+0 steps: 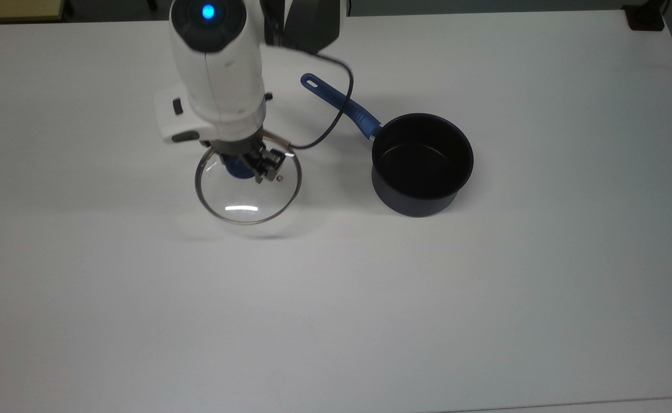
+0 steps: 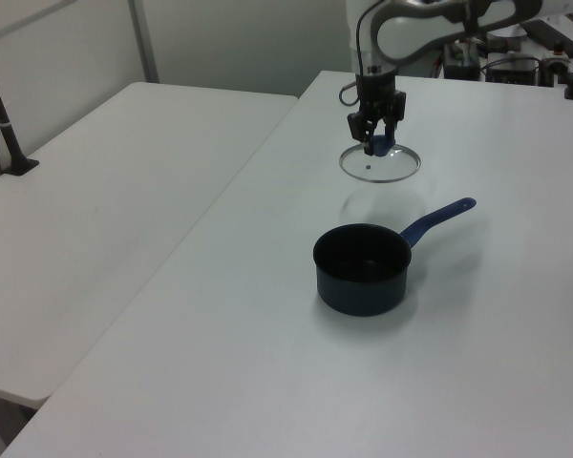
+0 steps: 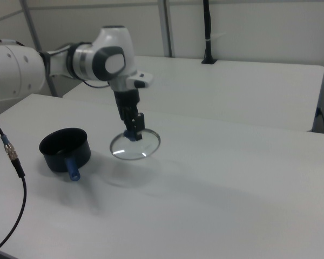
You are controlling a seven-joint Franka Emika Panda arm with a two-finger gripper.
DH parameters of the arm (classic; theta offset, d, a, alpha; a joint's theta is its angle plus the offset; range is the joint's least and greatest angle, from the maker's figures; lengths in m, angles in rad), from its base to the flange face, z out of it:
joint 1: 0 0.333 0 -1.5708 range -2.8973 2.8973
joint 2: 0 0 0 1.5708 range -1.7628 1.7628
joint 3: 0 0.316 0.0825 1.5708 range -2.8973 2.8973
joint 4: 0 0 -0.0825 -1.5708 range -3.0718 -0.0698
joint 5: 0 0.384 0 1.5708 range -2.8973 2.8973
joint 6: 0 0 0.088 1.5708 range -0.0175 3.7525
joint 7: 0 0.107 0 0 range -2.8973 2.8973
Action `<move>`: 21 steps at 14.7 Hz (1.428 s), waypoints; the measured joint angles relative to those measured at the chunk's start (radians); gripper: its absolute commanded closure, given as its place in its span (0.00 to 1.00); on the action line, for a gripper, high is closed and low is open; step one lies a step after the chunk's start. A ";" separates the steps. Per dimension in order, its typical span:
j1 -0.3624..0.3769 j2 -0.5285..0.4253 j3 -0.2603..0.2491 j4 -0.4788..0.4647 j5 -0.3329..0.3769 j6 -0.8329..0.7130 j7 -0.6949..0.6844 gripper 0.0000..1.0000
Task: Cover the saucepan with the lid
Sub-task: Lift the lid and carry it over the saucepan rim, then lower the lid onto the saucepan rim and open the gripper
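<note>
The lid (image 1: pixel 244 201), a clear glass disc with a steel rim, hangs level in the air above the white table (image 1: pixel 485 287), and its faint shadow lies on the table below. My gripper (image 1: pixel 247 168) is shut on the lid's blue knob (image 1: pixel 233 168). The left view shows the lid (image 2: pixel 387 170) under the gripper (image 2: pixel 377 145), and so does the right view, lid (image 3: pixel 137 148) below gripper (image 3: pixel 134 134). The saucepan (image 1: pixel 422 163), dark navy and black inside, stands upright to the top view's right of the lid, apart from it. Its blue handle (image 1: pixel 341 103) points toward the arm. The saucepan (image 2: pixel 363 272) (image 3: pixel 65 148) holds nothing.
A black cable (image 1: pixel 336 109) loops from the arm down over the saucepan's handle. A second white table (image 2: pixel 105 191) adjoins at the left view's left, with a black post (image 2: pixel 5 124) on it. Another cable (image 3: pixel 11 156) hangs in the right view's foreground.
</note>
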 measured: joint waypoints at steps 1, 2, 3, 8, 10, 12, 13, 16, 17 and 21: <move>0.011 -0.009 0.002 0.004 0.009 -0.007 0.000 0.51; 0.027 -0.013 0.003 0.006 0.016 -0.010 0.000 0.51; 0.049 -0.013 0.005 0.009 0.019 -0.011 0.003 0.51; 0.194 -0.013 0.010 0.031 0.020 -0.046 0.068 0.51; 0.250 -0.013 0.010 0.038 0.020 -0.049 0.104 0.51; 0.312 -0.013 0.010 0.039 0.020 -0.049 0.144 0.51; 0.325 -0.013 0.010 0.039 0.020 -0.049 0.150 0.51; 0.367 -0.013 0.010 0.039 0.020 -0.049 0.164 0.50; 0.379 -0.012 0.010 0.039 0.020 -0.049 0.166 0.50; 0.433 0.002 0.010 0.039 0.010 -0.049 0.168 0.50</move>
